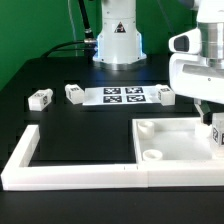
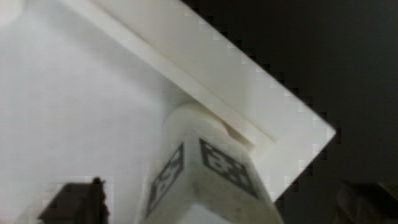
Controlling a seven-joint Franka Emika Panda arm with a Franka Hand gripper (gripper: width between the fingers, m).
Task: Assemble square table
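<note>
The white square tabletop (image 1: 175,140) lies at the exterior view's lower right, with a round socket (image 1: 152,156) at its near corner. My gripper (image 1: 213,122) hangs over the slab's right-hand corner. A white tagged leg (image 1: 218,136) stands there under it. In the wrist view that leg (image 2: 210,170) rises from the slab's corner (image 2: 89,100) between my dark fingers (image 2: 75,200). Both stand clear of its sides, so the gripper (image 2: 214,205) is open. Three more tagged legs lie loose on the black table: one (image 1: 40,98), another (image 1: 75,93), a third (image 1: 165,95).
The marker board (image 1: 122,96) lies flat between the loose legs. A long white L-shaped border wall (image 1: 70,172) runs along the front and up the exterior view's left. The arm's white base (image 1: 118,35) stands at the back.
</note>
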